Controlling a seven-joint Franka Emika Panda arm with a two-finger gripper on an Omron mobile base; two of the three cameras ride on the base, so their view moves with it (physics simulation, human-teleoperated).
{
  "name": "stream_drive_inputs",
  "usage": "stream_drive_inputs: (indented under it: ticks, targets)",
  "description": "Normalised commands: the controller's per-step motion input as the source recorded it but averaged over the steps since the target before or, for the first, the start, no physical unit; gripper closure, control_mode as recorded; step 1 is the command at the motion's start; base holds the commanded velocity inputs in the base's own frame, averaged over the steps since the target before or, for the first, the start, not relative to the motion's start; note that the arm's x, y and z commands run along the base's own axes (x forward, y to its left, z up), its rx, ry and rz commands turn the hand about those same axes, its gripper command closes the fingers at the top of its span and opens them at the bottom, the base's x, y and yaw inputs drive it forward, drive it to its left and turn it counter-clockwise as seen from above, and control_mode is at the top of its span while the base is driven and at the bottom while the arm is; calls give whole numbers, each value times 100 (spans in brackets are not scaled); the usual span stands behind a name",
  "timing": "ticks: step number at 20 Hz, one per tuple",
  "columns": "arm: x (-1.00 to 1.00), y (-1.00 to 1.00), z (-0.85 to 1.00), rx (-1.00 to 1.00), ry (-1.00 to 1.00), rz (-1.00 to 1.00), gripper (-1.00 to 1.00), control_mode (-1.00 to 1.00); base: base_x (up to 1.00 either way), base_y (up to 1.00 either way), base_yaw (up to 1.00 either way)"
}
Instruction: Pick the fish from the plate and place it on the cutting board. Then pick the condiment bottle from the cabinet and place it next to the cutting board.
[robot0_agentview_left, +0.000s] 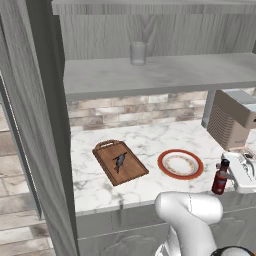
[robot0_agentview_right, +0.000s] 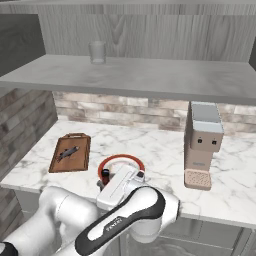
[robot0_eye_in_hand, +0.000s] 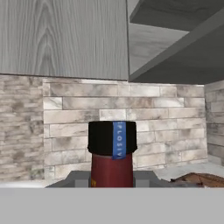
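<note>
Fish (robot0_agentview_left: 119, 161) lies on the cutting board (robot0_agentview_left: 131, 170), which sits on the marble counter (robot0_agentview_left: 150, 140) left of the plate (robot0_agentview_left: 180, 164). I read the plate as bare, just right of the board and apart from it. Right of the plate, at the counter's front edge, the gripper (robot0_agentview_left: 227, 176) has its fingers clamped on the condiment bottle (robot0_agentview_left: 220, 177); the bottle stands upright, well apart from the board. In the hand view I see its black cap (robot0_eye_in_hand: 112, 138) close up. Above the board, a clear glass (robot0_agentview_left: 138, 53) stands on the cabinet (robot0_agentview_left: 160, 75) shelf. A coffee machine (robot0_agentview_right: 202, 145) stands on the counter right of the plate.
</note>
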Motion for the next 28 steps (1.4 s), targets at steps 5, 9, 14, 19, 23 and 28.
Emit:
stream_drive_inputs:
  ticks: [5,9,14,19,23,28]
  targets:
    - [9,0,-24,0,-7,2,100,-100,0,0,0]
    - [7,-2,-17,0,-10,0,100,-100,0,0,0]
    - [7,-8,-14,0,-10,0,100,-100,0,0,0]
    - [6,-12,-12,0,-6,0,100,-100,0,0,0]
    - [10,-15,-10,0,-2,0,100,-100,0,0,0]
    - [24,-15,-7,0,0,0,100,-100,0,0,0]
